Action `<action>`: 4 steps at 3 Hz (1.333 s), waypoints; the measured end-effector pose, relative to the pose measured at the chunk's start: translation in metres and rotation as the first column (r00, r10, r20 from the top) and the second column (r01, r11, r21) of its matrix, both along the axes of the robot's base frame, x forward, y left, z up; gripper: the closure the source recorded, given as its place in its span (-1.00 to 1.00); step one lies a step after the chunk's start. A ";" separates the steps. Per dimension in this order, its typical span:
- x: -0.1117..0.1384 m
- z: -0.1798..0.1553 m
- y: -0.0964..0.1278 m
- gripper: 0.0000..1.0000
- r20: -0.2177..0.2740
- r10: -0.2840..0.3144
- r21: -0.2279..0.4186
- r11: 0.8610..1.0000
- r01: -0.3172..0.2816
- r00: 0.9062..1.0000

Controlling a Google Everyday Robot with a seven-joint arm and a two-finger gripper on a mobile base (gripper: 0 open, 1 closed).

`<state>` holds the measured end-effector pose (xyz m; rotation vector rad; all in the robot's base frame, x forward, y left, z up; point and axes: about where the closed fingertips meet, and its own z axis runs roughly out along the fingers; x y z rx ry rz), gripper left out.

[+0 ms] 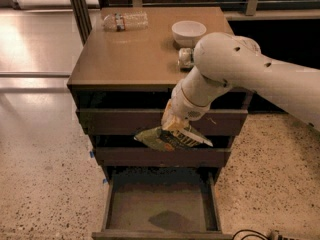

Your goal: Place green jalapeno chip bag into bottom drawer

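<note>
Chip bag (pixel 169 139), crinkly foil, beneath hand (pixel 173 126)

Arm (pixel 260 74) fr. right, gripper (pixel 173 128) down-left, fingers (pixel 169 120) clamped

1. Brown cabinet top (pixel 135 59) carried three things.
2. Plastic bottle (pixel 125 21) lay flat at 11 o'clock.
3. White bowl (pixel 188 32) sat at 1 o'clock, with a small can (pixel 185 58) just beside it at 3.
4. Gripper (pixel 172 126) hung past the 6 o'clock edge, clamped on the green jalapeno chip bag (pixel 167 139).
</note>
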<state>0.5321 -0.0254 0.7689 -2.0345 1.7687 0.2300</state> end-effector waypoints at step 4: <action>-0.071 -0.137 -0.046 1.00 -0.131 -0.153 0.069 0.984 0.163 0.980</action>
